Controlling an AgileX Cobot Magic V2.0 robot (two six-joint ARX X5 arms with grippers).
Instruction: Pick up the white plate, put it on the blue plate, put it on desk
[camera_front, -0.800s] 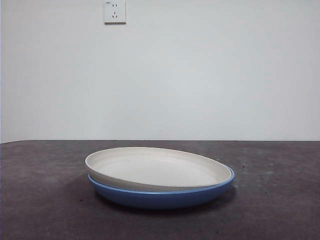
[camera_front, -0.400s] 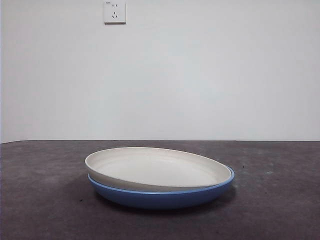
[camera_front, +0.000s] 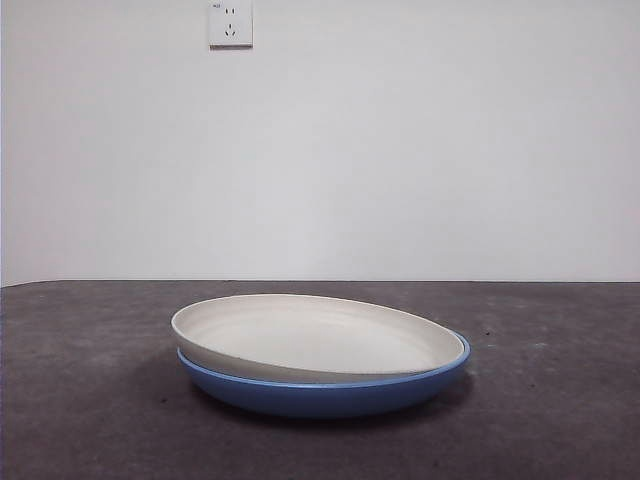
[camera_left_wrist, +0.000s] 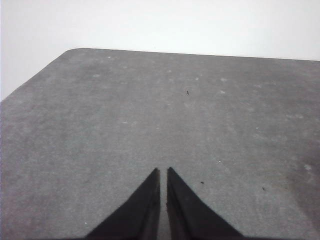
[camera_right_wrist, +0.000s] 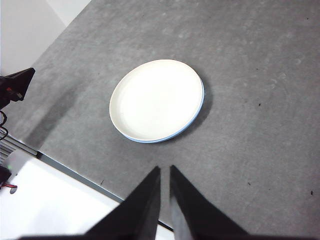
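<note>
Here, the left gripper (camera_left_wrist: 163, 172), jaws pressed together and holding nothing, hangs over bare worktop (camera_left_wrist: 150, 115). At centre, the white plate (camera_front: 315, 335) lies slightly tilted inside the blue plate (camera_front: 320, 392). The right gripper (camera_right_wrist: 165, 170), jaws likewise pressed together, hovers high, well apart from both plates.

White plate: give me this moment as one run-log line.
white plate: tilted in blue plate | blue plate: on desk | left gripper: shut, away | right gripper: shut, away
</note>
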